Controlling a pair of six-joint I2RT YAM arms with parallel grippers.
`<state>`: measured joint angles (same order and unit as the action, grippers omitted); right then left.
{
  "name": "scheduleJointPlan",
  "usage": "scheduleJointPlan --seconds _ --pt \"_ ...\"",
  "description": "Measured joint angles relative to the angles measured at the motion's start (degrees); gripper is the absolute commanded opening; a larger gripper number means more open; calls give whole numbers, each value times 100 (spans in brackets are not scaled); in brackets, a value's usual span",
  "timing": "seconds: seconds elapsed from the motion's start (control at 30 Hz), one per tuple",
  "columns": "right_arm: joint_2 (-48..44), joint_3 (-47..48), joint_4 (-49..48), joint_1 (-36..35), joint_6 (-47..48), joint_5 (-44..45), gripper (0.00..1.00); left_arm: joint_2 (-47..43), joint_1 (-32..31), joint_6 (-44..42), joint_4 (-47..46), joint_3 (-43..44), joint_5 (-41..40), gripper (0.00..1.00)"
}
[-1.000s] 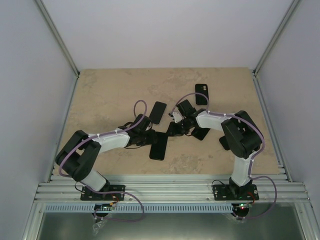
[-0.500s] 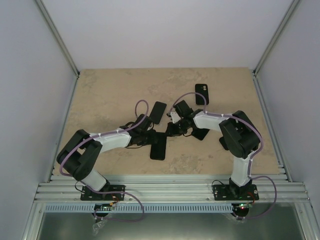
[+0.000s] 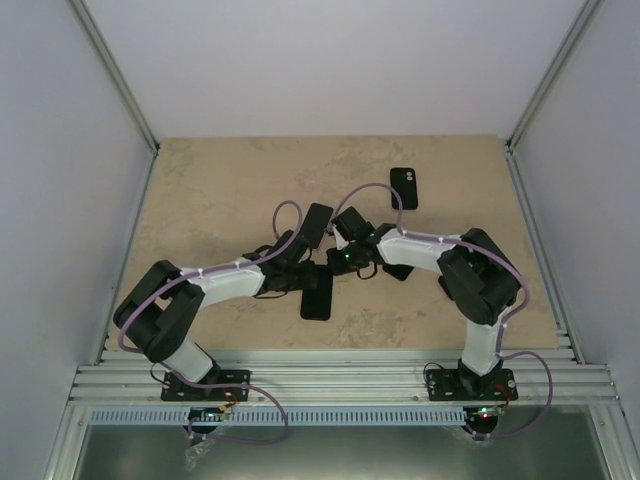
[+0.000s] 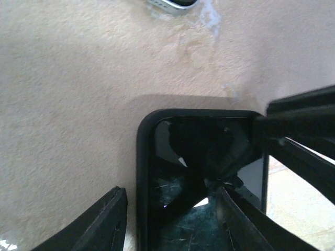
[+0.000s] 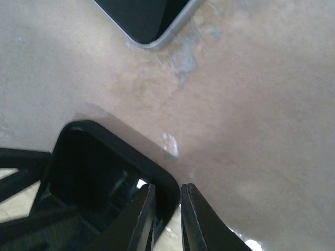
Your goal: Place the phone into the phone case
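A black phone case [image 3: 317, 297] lies open side up at mid table. In the left wrist view its rim [image 4: 144, 157] frames a glossy, scratched dark inside. The phone [image 3: 316, 224], black with a silver edge, lies flat just beyond it, and its corner shows in the right wrist view [image 5: 149, 21]. My right gripper [image 3: 338, 262] is shut on the case's far corner rim [image 5: 167, 188]. My left gripper [image 3: 300, 270] is open and straddles the case's left edge [image 4: 170, 201], one finger outside on the table and one over the inside.
A second black case or phone with camera holes [image 3: 404, 188] lies at the back right. Another dark flat object [image 3: 401, 268] lies partly under the right arm. The beige tabletop [image 3: 210, 200] is walled on three sides.
My right gripper has turned a little but hardly shifted, at the far end of the case. The left arm and the case have hardly moved.
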<state>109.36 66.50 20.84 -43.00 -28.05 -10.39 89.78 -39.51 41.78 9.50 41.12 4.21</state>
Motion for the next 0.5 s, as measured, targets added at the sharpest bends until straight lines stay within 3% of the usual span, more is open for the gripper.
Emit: scheduleJointPlan --seconds 0.2,0.5 --pt "-385 -417 -4 -26 17 118 26 -179 -83 42 374 -20 -382 59" --pt "-1423 -1132 92 -33 9 125 57 -785 -485 181 1047 -24 -953 75"
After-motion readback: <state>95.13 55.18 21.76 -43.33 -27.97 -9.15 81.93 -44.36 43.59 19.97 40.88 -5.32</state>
